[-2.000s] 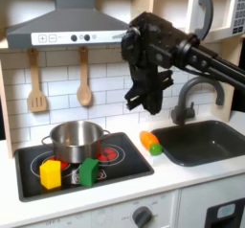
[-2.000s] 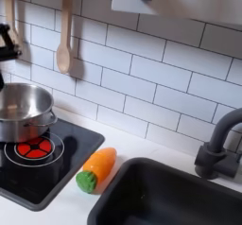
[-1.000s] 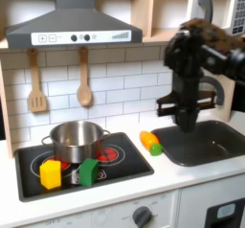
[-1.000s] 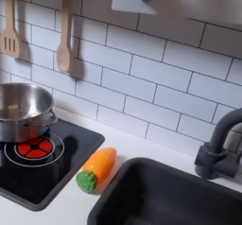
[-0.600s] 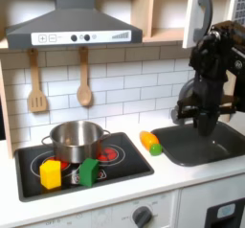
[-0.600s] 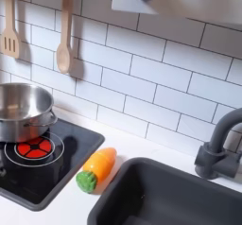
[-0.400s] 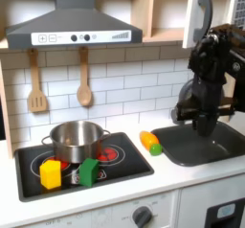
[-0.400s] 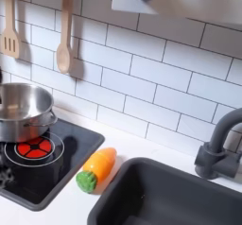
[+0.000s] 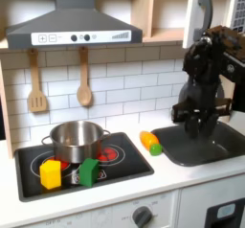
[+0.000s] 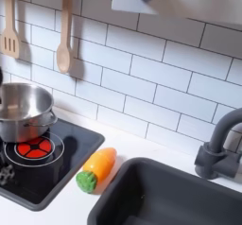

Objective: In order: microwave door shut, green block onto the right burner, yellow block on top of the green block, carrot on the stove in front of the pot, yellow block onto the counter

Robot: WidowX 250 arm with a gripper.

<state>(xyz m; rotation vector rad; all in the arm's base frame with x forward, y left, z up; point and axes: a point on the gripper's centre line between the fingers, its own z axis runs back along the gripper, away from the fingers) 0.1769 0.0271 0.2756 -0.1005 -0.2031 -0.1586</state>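
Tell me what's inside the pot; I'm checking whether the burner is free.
The pot sits on the stove. In the second exterior view its shiny inner wall and part of its bottom show; it looks empty.

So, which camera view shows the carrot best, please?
The second exterior view: the carrot lies close and large on the counter between the stove and the sink, green end toward the camera. In the first exterior view, the carrot is small, though unobstructed.

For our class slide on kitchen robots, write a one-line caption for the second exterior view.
Toy carrot lies on the counter between the stove and the sink.
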